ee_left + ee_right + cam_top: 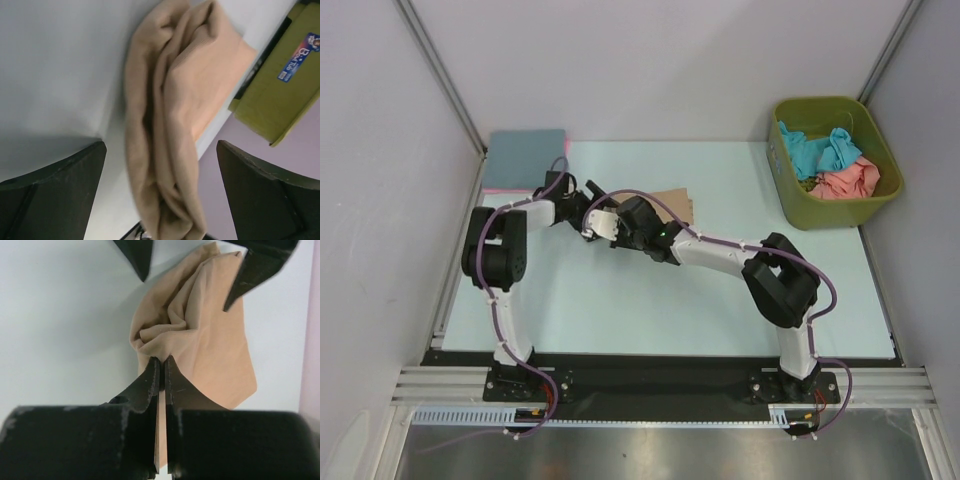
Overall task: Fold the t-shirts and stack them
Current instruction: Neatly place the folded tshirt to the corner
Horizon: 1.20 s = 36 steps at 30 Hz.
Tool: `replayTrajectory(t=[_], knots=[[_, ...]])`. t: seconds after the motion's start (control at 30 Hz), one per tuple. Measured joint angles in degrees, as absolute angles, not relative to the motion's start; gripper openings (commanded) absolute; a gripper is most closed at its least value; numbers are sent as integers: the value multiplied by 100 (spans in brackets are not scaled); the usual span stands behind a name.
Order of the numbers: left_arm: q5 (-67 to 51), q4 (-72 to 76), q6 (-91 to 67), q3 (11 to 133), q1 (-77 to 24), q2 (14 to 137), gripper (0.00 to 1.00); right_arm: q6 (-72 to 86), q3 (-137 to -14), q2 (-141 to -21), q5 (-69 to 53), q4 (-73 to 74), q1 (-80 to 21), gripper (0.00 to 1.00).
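Right gripper point(161, 360), arm stretched leftward, pinches the tan t-shirt point(200, 340) (seemingly a bunched fold); left gripper point(160, 150) hangs spread astride it.

1. This is a robotics lab test cell.
2. Plain pale panel walls point(380, 150) close in the left, far and right sides, held by bare aluminium struts point(440, 72).
3. A left arm point(495, 250) and a right arm point(780, 288) are bolted to a black base plate point(660, 385) on aluminium rails point(435, 385) at the near edge.
4. Purple cables point(498, 320) run along the arms, and a slotted cable duct point(460, 413) lies just in front of the bases.
5. The work surface is a plain pale-blue table top point(650, 310).
6. At the far right stands an olive-green plastic bin point(835, 210) holding crumpled t-shirts point(845, 180).
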<state>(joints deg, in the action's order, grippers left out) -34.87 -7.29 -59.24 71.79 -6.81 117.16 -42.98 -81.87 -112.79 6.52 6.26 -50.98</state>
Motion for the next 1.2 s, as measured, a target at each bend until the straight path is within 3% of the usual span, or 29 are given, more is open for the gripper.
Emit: replayTrajectory(t=[0.4,0.6,0.67,0.77,0.83,0.87,1.0,1.2], knots=[[-3474,-888,-6359,8379,-862,12549,96,-3953,-8189,-11153,346,735,-4928,0],[-3428,-1216,-6292,8840,-862,12822,81,-3806,-8211,-11069,220,749,-4851,2],[-3393,-1302,-6246,8980,-862,12905,68,-3739,-8211,-11065,196,751,-4849,4],[-3173,-1481,-6003,9223,-864,13065,41,-3588,-8211,-11065,156,764,-4851,13],[-3030,-1610,-5793,9419,-862,13209,11,-3413,-8213,-11048,64,819,-4851,28],[-2956,-1678,-5688,9509,-864,13266,0,-3304,-8213,-11021,23,862,-4853,43],[-2738,-1984,-5127,10106,-888,13489,1,-2923,-8208,-10796,-32,1007,-4939,75],[-2163,-2290,-4036,10584,-910,13498,0,-2012,-7957,-9802,143,1662,-4956,83]])
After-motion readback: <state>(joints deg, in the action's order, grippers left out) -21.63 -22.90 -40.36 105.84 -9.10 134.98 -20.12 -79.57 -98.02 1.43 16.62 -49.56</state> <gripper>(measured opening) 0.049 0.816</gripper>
